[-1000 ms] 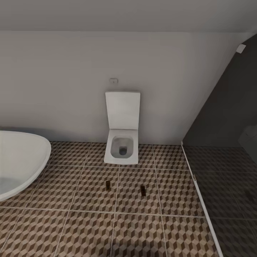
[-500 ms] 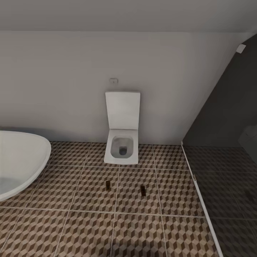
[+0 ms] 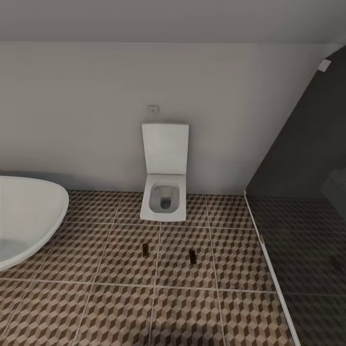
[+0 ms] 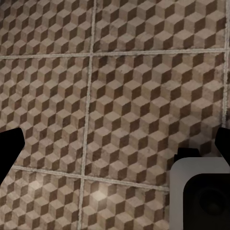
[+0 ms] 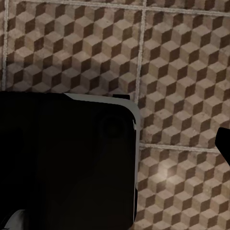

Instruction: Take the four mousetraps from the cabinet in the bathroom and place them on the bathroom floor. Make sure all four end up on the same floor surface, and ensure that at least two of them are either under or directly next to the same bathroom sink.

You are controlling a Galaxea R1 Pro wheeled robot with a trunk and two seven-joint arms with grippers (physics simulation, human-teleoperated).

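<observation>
Patterned cube tiles of the bathroom floor (image 3: 120,298) run from the robot's base up to a white wall, with a square toilet (image 3: 164,192) against it, its lid raised, a white bathtub (image 3: 26,216) at the left and a dark glass shower screen (image 3: 298,192) at the right. Two small dark shapes lie flat on the tiles in front of the toilet, well apart from each other: one mousetrap (image 3: 145,248) and a second mousetrap (image 3: 192,255) (they are too small here to be sure, but shape and place fit). No sink or cabinet appears, so these two look set down away from any sink.

Both wrist cameras look straight down at bare tile. The left gripper (image 4: 115,143) has its dark fingertips (image 4: 9,146) at opposite edges of the picture, spread wide with nothing between them. On the right wrist view one dark tip (image 5: 224,141) shows at an edge beside the robot's base (image 5: 67,163); whether that gripper is open cannot be told.

Judged from this, the step is travel or re-planning. Doing it well means turning the base to find the sink and cabinet first, and keeping the wheels wide of the two traps.
</observation>
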